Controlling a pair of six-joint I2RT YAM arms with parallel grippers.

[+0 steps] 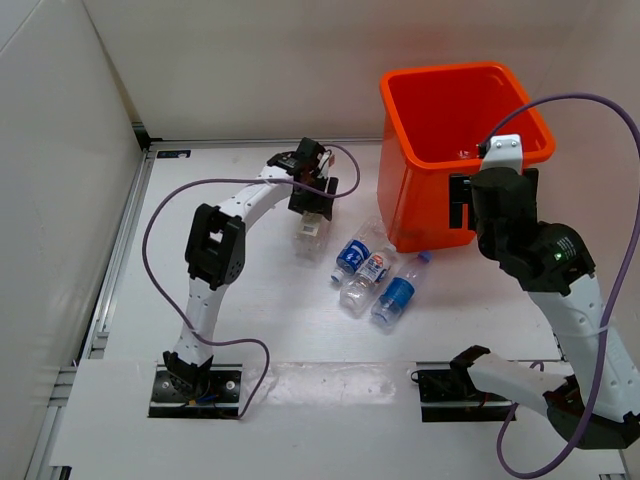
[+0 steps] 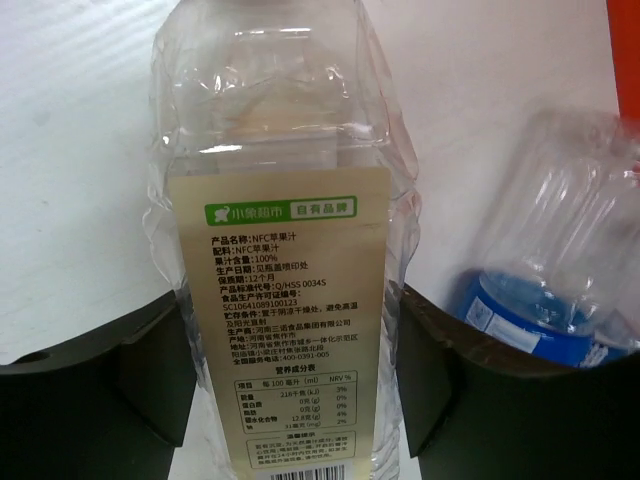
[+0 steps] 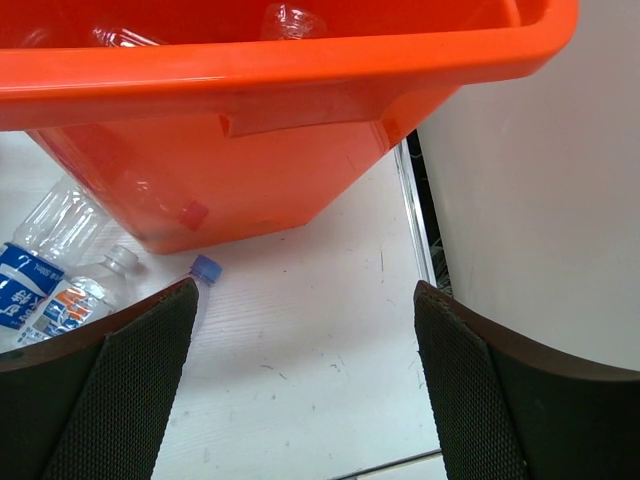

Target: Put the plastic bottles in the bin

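Note:
My left gripper (image 1: 311, 212) is shut on a clear bottle with a cream label (image 1: 307, 229), held at the table's middle left. In the left wrist view that bottle (image 2: 285, 230) fills the space between the gripper's (image 2: 290, 330) black fingers. Three more plastic bottles lie in front of the orange bin (image 1: 460, 140): a blue-labelled one (image 1: 352, 256), a white-red one (image 1: 370, 270) and another blue one (image 1: 397, 292). My right gripper (image 3: 302, 292) is open and empty, close to the bin's front right wall (image 3: 250, 180). A clear bottle (image 3: 292, 18) lies inside the bin.
White walls close the table at the left, back and right. A metal rail (image 1: 120, 250) runs along the left edge. Purple cables (image 1: 165, 205) loop over both arms. The bin's front rim (image 3: 300, 60) is close to the right gripper.

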